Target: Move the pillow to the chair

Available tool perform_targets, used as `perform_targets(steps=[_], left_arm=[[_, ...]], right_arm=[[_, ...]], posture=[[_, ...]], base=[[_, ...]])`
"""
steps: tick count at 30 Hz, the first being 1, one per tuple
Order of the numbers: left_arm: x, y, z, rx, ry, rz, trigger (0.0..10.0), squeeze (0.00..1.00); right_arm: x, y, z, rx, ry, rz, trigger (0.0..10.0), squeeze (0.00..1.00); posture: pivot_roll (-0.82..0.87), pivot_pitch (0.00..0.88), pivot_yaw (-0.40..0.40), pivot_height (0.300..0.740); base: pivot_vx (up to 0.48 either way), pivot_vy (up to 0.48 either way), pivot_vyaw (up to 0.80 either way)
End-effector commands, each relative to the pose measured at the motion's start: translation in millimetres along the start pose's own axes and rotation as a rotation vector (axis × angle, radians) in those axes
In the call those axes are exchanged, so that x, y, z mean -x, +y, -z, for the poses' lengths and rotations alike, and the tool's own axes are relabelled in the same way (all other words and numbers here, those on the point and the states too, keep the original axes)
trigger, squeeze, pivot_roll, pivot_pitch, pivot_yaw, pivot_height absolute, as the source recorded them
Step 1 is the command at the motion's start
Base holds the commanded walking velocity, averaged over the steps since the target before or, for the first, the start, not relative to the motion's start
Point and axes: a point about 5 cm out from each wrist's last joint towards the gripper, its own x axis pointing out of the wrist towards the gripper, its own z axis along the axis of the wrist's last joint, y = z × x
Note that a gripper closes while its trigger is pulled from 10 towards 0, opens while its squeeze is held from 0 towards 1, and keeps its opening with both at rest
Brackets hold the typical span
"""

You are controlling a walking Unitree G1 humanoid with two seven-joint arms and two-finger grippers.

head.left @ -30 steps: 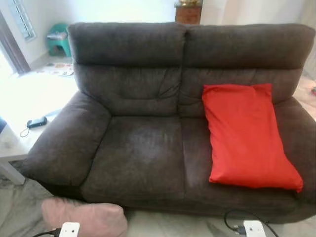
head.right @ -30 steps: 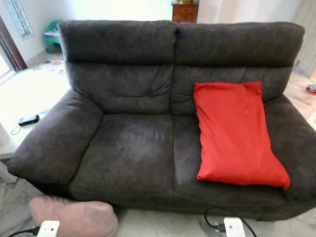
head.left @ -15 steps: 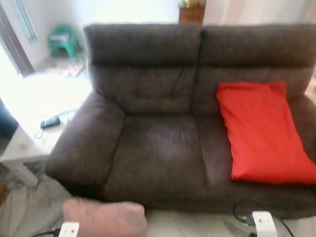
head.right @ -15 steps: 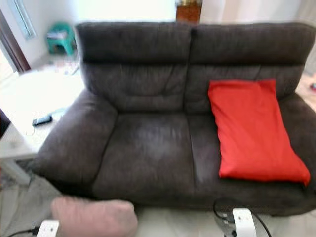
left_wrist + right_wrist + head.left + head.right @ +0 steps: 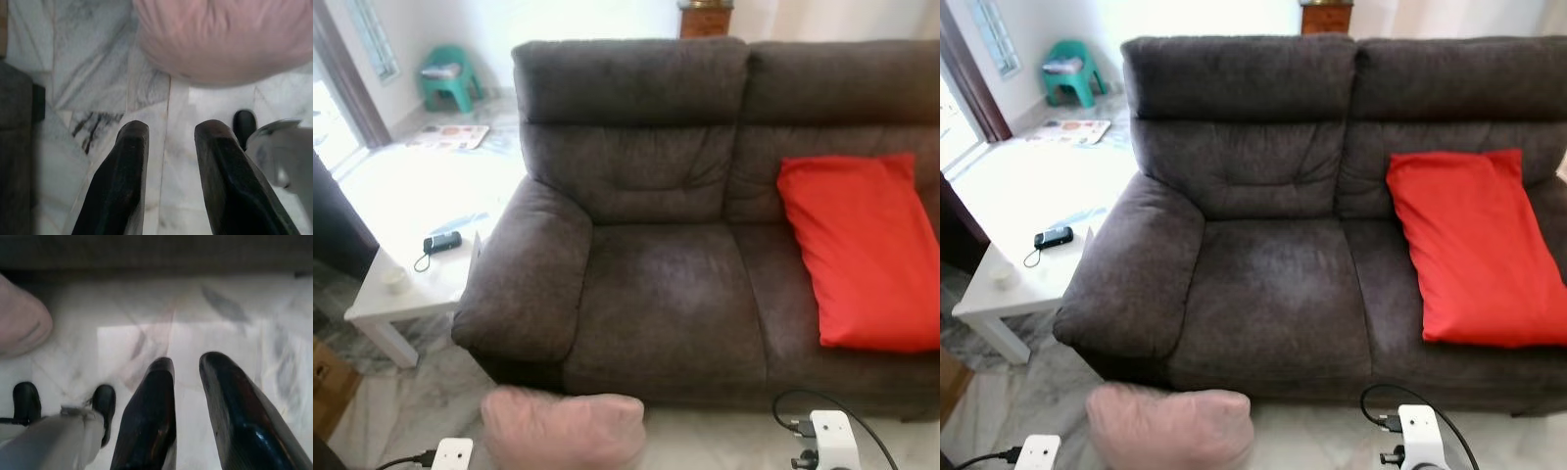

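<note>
Pillow (image 5: 563,429) pink, soft, rounded, on marble floor (image 5: 421,397), before sofa (image 5: 656,284)

No words, labels, brand marks, numbers or signs can be read in any view. The flat sheet (image 5: 447,135) on the floor by the window carries coloured round shapes, too small and washed out to make out as letters or figures.
</note>
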Motion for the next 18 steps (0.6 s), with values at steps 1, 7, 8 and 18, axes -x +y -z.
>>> perform_targets(steps=[1,7,8,18], left_arm=[[0.6,4.5,1.2,0.001,0.007,-0.012,10.0,0.00],[0.6,4.9,1.1,0.003,0.006,-0.013,10.0,0.00],[0.6,5.0,1.0,0.002,0.006,-0.012,10.0,0.00],[0.6,5.9,0.5,0.000,0.006,-0.012,10.0,0.00]], right_arm=[[-1.0,3.4,-5.6,-0.013,-0.016,-0.013,10.0,0.00],[-0.9,3.5,-5.6,-0.011,-0.017,-0.015,10.0,0.00],[-0.9,3.5,-5.5,-0.011,-0.017,-0.015,10.0,0.00],[-1.0,4.3,-4.8,-0.013,-0.014,-0.017,10.0,0.00]], posture=[[0.03,0.011,0.025,0.740],[0.03,0.014,0.025,0.740],[0.03,0.014,0.025,0.740],[0.03,0.023,0.028,0.740]], base=[[0.000,0.364,0.00],[0.000,0.364,0.00],[0.000,0.364,0.00],[0.000,0.364,0.00]])
